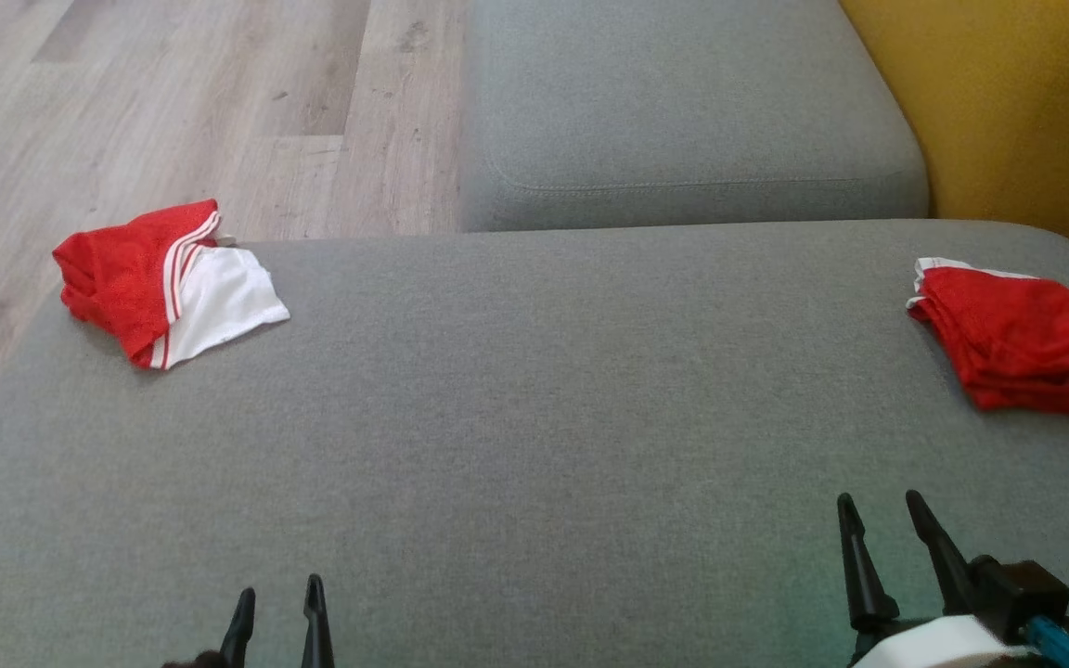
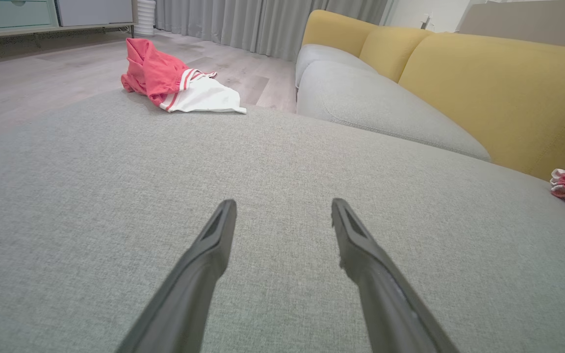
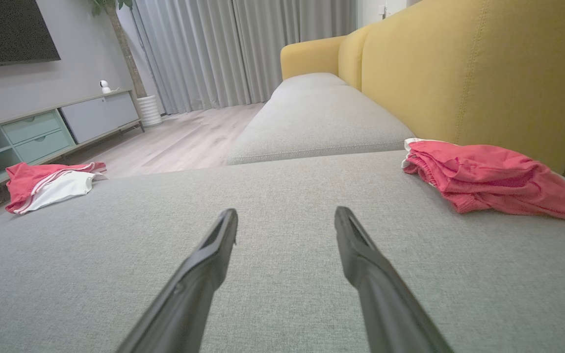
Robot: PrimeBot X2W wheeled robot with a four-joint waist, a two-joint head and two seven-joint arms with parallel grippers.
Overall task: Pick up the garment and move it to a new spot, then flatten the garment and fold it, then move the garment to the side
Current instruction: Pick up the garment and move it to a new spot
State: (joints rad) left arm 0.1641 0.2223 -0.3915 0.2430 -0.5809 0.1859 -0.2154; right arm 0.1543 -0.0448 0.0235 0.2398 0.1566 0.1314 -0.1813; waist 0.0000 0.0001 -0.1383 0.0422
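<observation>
crumpled red-and-white garment (image 1: pixel 163 283) lies at the upper left of the grey cushion (image 1: pixel 534 417), up and left of the nearer left gripper (image 1: pixel 279 594), which gapes wide and empty like the right gripper (image 1: pixel 878 506).

The right garment (image 1: pixel 1017 339) is running off the head view's right edge. The bottom edge is cutting the left hand (image 1: pixel 280 594) off below its fingertips. A white thing (image 3: pixel 105 87) on the cabinet (image 3: pixel 42 132) is sitting too small to identify.

Matt grey woven cloth cushion (image 1: pixel 534 417), red-and-white garment (image 1: pixel 126 269) of perhaps mesh cloth, wood-grain floor (image 1: pixel 173 111), matt dark fingers (image 2: pixel 204 260)
</observation>
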